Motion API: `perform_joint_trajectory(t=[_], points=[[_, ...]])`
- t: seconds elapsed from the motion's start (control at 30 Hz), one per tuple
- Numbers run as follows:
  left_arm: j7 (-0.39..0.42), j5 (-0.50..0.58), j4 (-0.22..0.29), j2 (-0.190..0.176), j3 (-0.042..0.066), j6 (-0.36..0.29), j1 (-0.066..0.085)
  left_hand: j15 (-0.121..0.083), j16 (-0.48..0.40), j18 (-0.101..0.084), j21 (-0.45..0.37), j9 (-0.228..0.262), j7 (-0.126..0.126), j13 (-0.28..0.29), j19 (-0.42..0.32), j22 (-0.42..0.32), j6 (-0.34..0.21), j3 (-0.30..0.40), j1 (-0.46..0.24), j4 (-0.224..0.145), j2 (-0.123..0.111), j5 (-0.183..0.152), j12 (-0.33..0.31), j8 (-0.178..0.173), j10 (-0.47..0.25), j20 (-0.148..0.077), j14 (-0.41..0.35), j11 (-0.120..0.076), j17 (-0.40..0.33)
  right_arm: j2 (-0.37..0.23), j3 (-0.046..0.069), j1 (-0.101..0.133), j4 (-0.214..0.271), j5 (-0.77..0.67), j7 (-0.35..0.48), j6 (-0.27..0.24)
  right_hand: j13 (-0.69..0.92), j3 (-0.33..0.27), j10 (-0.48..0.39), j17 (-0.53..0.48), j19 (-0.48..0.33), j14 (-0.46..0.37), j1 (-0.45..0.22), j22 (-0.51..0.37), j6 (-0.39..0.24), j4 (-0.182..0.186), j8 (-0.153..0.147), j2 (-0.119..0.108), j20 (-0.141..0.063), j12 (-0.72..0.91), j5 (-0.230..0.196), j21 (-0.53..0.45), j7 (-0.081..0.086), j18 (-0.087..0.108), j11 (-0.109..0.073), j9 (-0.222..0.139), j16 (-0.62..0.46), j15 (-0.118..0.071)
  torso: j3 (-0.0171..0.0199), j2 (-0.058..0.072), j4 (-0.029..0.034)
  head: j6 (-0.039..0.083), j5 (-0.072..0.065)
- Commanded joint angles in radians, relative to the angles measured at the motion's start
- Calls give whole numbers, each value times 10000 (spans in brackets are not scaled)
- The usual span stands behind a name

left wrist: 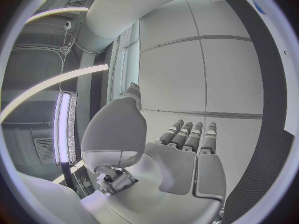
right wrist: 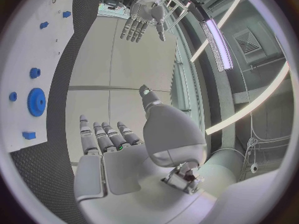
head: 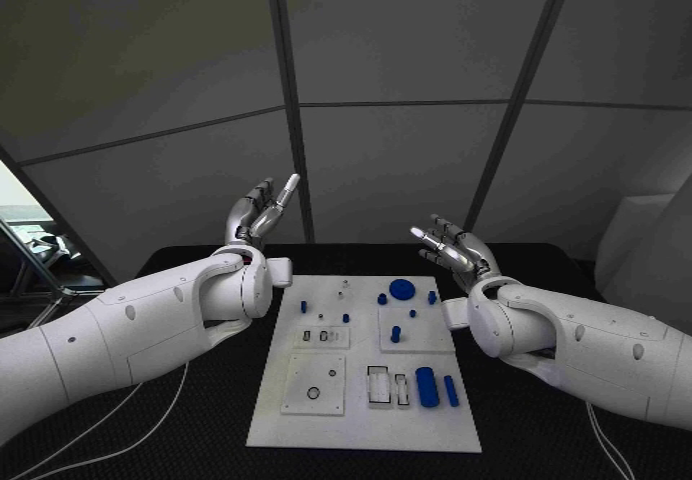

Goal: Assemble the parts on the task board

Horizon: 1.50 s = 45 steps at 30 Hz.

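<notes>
The white task board (head: 361, 420) is laid flat on the black table (head: 548, 440), between the two arms. Small blue parts are scattered over its far and right portions: a toothed blue disc (head: 402, 290) near the far edge, a short blue peg (head: 431, 297) just beside it, and a thick blue cylinder (head: 427, 386) with a thinner blue bar (head: 450, 390) lying side by side near the right edge. Framed recesses are seen on the board's nearer half.

The left robot hand (head: 260, 216) is raised above the table, well clear of the board, fingers spread and pointing forward and slightly down; nothing is held. The right robot hand (head: 453, 248) is likewise lifted past the board's far right corner, fingers apart and empty. In the right wrist view the fingers (right wrist: 102, 137) are extended straight, with the toothed disc (right wrist: 37, 102) visible on the board beside them.
</notes>
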Motion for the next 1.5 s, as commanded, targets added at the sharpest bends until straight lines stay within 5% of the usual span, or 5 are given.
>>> perform_joint_trajectory(t=[0.03, 0.23, 0.37, 0.67, 1.5], points=[[421, 159, -22, 13, 11, 539, 18, 184, 51, 117, 81, 18, 1035, 36, 133, 45, 138, 86, 265, 63, 61, 31, 67, 62, 207, 198, 208, 196, 33, 68, 47, 44, -185, -1102, -702, 1633, 175, 141, 1816, 177, 761, 1848, 1084, 219, 1397, -508, 274, -39, 70, 310, 137, 490, 1546, 26, 212, 166, 308, 198, -1, 2, -1, 1, 0], [267, 32, -173, -232, -136, 1108, 17, 460, 425, 65, 502, 135, 1109, 194, 1106, 275, 1063, 423, 870, 45, 444, 1, 354, 251, 1688, 420, 1864, 570, 227, -71, 81, 61, -667, -3469, -202, 892, 423, 321, 5559, 429, 2747, 5797, 1733, 647, 4024, -941, 799, -72, 50, 1038, 165, 1455, 1450, 249, 37, 430, 1079, -39, -2, 133, 8, -131, -90], [309, -17, -132, -402, -146, 1231, 15, 526, 1098, -15, 1561, 343, 1177, 336, 3604, 806, 2833, 502, 1413, -36, 634, -11, 711, 661, 3599, 399, 4498, 737, 478, -120, 83, 69, -740, -4222, -136, 680, 406, 403, 6845, 419, 3595, 7066, 1964, 769, 5558, -1124, 987, -87, 39, 1187, 97, 1884, 1257, 542, -209, 492, 1227, -332, 5, 219, -9, -139, -109], [295, -464, 277, -876, -154, 1429, -13, -174, 1857, 526, 2866, 646, 1067, 478, 6546, 1277, 6580, 87, 2318, -483, 804, 1, 1453, 1470, 7324, 249, 7678, 141, 684, -257, 88, 179, -751, -5724, -243, 569, 374, 587, 7725, 395, 4091, 8007, 2100, 721, 7201, -1351, 904, -108, -18, 954, 129, 2100, 1053, 675, -434, 450, 1020, -569, 35, 515, -8, -89, -160], [-334, -1175, 2823, -2275, -135, 1899, -33, -547, 1585, 498, 3256, 408, 825, 451, 7720, 1322, 7513, -384, 2828, -1339, 1242, -8, 1252, 1146, 8660, -165, 9122, -189, 1067, -375, 111, 1514, -109, -13393, -4140, 2833, 400, 1600, 9826, 1927, 7227, 12987, 1417, 2787, 8793, -1928, 521, -900, -1583, 394, -315, 6151, 488, 660, -1279, 449, 2597, -1998, -90, 1632, 537, 182, -791]])
